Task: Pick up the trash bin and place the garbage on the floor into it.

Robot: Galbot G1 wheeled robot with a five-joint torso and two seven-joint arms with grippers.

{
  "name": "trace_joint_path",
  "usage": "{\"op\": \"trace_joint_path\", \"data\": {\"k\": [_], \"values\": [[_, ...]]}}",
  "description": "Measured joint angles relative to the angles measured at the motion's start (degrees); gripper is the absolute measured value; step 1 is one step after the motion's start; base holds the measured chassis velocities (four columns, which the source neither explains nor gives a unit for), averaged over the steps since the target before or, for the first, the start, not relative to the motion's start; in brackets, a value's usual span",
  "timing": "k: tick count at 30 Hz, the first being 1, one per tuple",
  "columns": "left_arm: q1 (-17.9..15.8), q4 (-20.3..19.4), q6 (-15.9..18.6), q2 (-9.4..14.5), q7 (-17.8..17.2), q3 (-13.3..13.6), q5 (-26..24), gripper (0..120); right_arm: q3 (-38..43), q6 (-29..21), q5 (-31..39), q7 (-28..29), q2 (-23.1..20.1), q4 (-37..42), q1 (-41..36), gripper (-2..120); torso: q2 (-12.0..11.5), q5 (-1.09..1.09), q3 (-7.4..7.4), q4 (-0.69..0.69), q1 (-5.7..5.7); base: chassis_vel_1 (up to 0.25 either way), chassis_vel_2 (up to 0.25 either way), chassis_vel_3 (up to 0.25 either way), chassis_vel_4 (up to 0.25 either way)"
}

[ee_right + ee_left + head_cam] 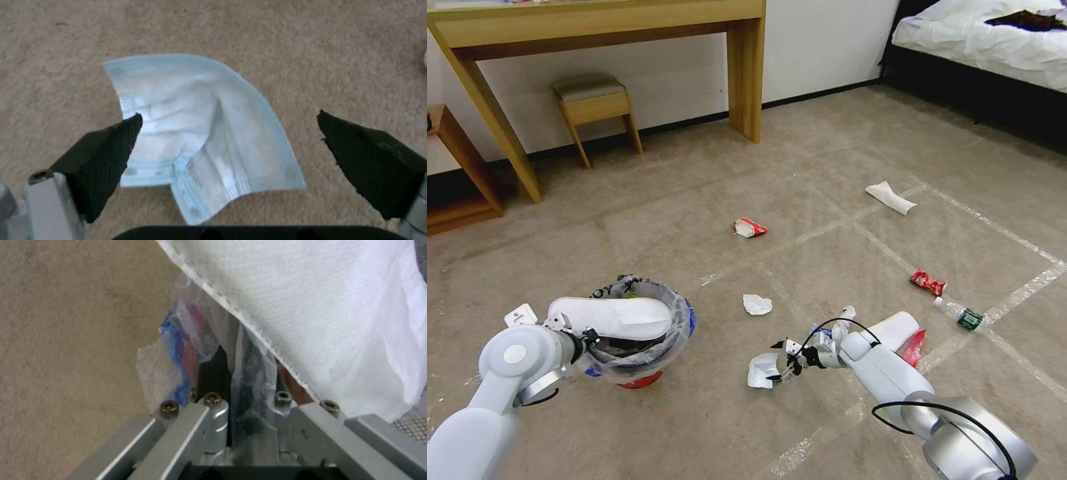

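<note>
Trash bin [639,347] hangs clamped by its bagged rim in my left gripper [582,341], a white slipper [614,319] already lying across its mouth. My right gripper [229,146] hovers jaws apart, straddling a pale blue face mask [204,133] on the carpet [694,427] just below, placed so closing would pinch it.

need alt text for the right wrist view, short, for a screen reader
The right gripper hangs open just above a crumpled pale blue face mask lying on the beige carpet, its two black fingertips spread to either side of the mask. Nothing is held in this gripper yet.
</note>
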Motion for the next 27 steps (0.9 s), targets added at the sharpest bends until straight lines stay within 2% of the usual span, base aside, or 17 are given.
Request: {"op": "trace_joint_path", "data": {"k": [27], "values": [[0.2, -0.4, 0.1, 0.8, 0.8, -0.3, 0.1, 4, -1.4, -2.2, 4.6, 0.6, 2.4, -6.0, 1.9, 100, 0.0, 0.0, 0.0, 0.0, 0.0, 0.0, 0.0, 0.0, 0.0]]}}
